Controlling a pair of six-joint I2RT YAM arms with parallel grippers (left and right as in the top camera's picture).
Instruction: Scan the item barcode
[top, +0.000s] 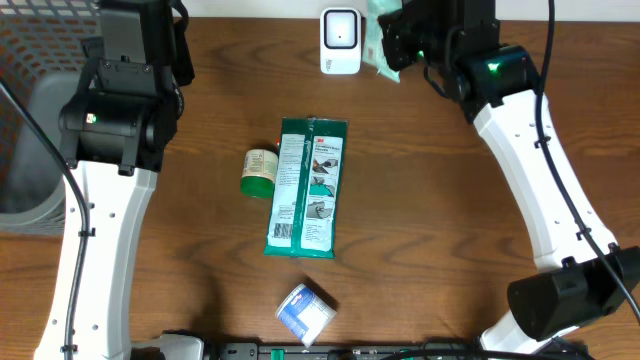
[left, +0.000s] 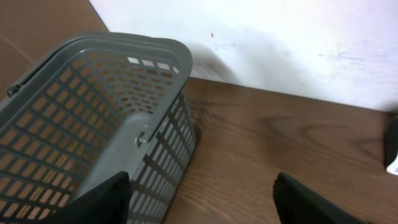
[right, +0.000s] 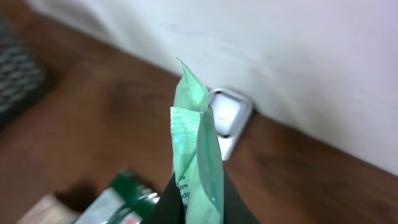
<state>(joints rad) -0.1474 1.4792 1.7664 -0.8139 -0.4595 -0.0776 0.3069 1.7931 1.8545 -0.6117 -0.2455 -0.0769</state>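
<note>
The right hand (right: 199, 208) pinched a green packet (right: 196, 137) upright near the scanner (top: 340, 40), probably to present its barcode. The left hand (left: 202, 205), fingers apart and empty, hung by the basket (left: 93, 124).

Table (top: 450, 220) is open either side of the pack (top: 308, 186), jar (top: 259, 172) and box (top: 306, 312). Basket (top: 40, 40) blocks far left; scanner (top: 340, 40) and pouch (top: 383, 45) crowd the back.
</note>
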